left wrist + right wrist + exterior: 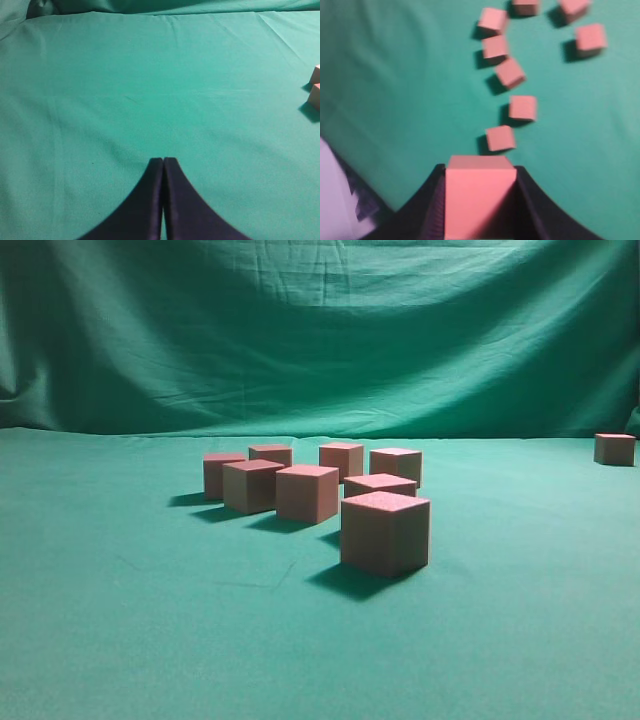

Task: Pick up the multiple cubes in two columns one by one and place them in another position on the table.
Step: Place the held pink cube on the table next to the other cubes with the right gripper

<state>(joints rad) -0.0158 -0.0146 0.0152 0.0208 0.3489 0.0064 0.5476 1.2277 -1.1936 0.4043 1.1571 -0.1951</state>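
Several salmon-pink cubes stand in two loose columns on the green table (pixel 120 590); the nearest cube (pixel 385 530) is at the front. One lone cube (pixel 614 448) sits far right. My right gripper (pixel 480 170) is shut on a cube (pixel 480 200), held above the cloth, with the columns below and ahead, the closest cube (pixel 500 138) just beyond it. My left gripper (pixel 163 160) is shut with nothing in it over bare cloth; two cubes (pixel 315 95) peek in at that view's right edge. Neither gripper shows in the exterior view.
A draped green backdrop (pixel 320 330) closes off the far side. In the right wrist view, a pale surface (pixel 335 195) lies past the cloth's edge at the lower left. Bare green cloth stretches left of the cubes and across the front.
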